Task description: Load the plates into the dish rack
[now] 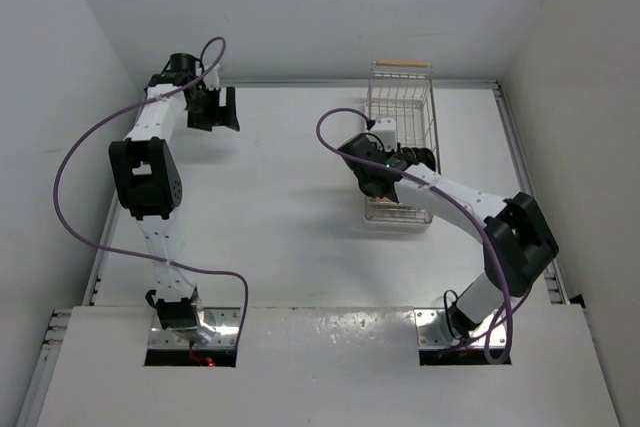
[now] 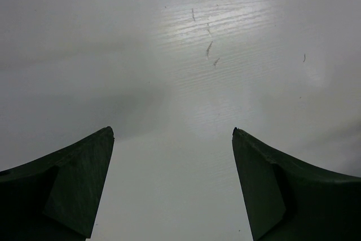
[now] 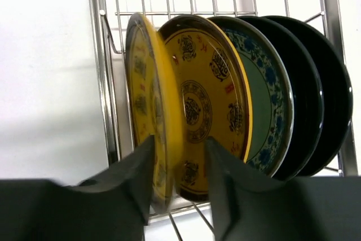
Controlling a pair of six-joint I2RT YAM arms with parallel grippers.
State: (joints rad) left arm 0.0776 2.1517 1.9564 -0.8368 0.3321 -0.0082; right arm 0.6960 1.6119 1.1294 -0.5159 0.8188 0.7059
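Note:
In the right wrist view, five plates stand on edge in the dish rack (image 3: pixel 105 83): a mustard-yellow plate (image 3: pixel 155 100) nearest the rack's end, a second mustard-yellow plate (image 3: pixel 206 94), a pale teal plate (image 3: pixel 265 91), and two black plates (image 3: pixel 307 94) (image 3: pixel 340 103). My right gripper (image 3: pixel 179 142) is open and straddles the lower rim of the first yellow plate; the left finger is against it, the right finger stands apart. In the top view the right gripper (image 1: pixel 402 159) covers the plates inside the rack (image 1: pixel 400 97). My left gripper (image 1: pixel 226 109) is open and empty (image 2: pixel 173 134).
The rack stands at the back right with a wooden handle (image 1: pixel 402 65) at its far end, close to the back wall. The left gripper hovers over bare white table (image 2: pixel 186 55) at the far left. Side walls close in on both sides.

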